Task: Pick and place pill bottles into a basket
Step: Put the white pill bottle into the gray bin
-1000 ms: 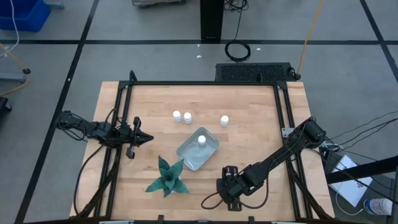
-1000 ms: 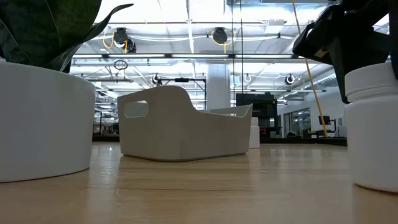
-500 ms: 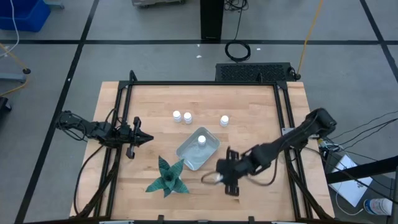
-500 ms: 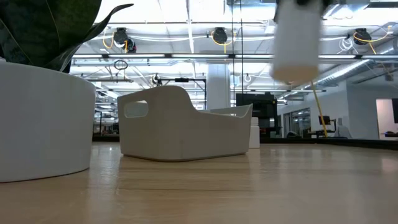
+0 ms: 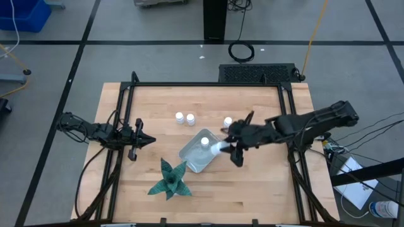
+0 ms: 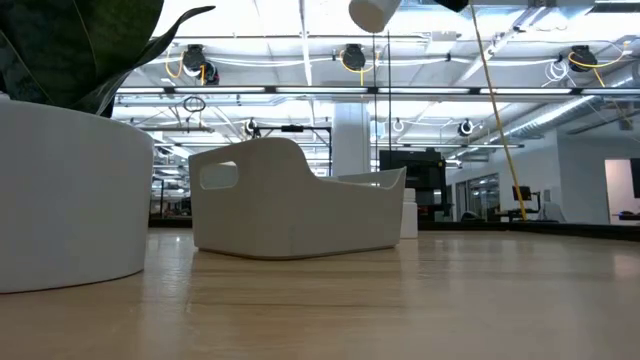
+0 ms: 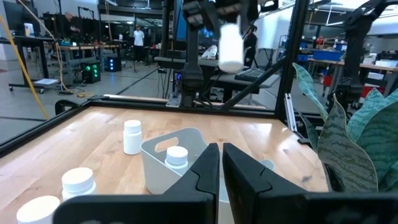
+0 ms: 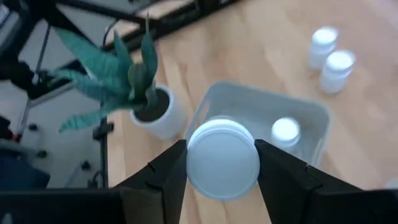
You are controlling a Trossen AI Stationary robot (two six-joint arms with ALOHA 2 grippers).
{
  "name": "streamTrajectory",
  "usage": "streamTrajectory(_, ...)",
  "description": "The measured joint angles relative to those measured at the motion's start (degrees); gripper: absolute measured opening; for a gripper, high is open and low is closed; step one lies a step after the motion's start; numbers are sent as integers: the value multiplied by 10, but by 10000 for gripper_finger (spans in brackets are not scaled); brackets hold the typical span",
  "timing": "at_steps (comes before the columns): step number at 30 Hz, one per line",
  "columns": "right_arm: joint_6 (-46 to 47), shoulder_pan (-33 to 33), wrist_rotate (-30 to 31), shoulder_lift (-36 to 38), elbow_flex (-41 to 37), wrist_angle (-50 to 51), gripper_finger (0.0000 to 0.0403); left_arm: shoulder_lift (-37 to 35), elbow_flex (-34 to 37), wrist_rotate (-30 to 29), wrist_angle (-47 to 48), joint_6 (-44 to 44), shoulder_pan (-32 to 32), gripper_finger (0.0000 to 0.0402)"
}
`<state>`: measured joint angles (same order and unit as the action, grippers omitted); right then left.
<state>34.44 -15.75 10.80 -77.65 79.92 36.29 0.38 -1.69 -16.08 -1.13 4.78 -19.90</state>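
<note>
Right gripper (image 5: pixel 228 147) clenched on a small white cylindrical pill bottle with a white cap (image 8: pixel 222 159), held in the air over the near edge of the shallow translucent grey-blue rectangular basket (image 5: pixel 191 157). One white capped bottle (image 5: pixel 204 141) upright inside that basket. Three more (image 5: pixel 180 117) (image 5: pixel 190 118) (image 5: pixel 228 122) standing on the pale wooden table (image 5: pixel 158 107) beyond it. Green spiky star-shaped plant (image 5: pixel 170 180) just beside the basket. Left gripper (image 5: pixel 149 140) idle at the table's left edge, fingers (image 7: pixel 202 171) pressed together, grasping nothing.

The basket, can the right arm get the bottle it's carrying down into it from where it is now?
Probably yes. The right gripper holds a pill bottle above the basket edge; only one bottle stands inside, leaving open floor.
</note>
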Motion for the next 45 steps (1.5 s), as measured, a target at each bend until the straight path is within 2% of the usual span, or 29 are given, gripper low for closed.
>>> streamTrajectory(8, -11, 29, 9, 20, 0, -22, 159, 0, 0, 0, 0, 0, 0, 26)
streamTrajectory(11, -18, 38, -12, 7, 0, -34, 159, 0, 0, 0, 0, 0, 0, 26)
streamTrajectory(21, -53, 61, -92, -73, 0, -47, 161, 0, 0, 0, 0, 0, 0, 26)
streamTrajectory(32, -118, 76, -97, -145, 0, -34, 160, 0, 0, 0, 0, 0, 0, 26)
streamTrajectory(38, -128, 100, -127, -185, 0, -14, 158, 0, 0, 0, 0, 0, 0, 26)
streamTrajectory(45, -143, 109, -125, -199, 0, 36, 158, 0, 0, 0, -1, 0, 0, 26)
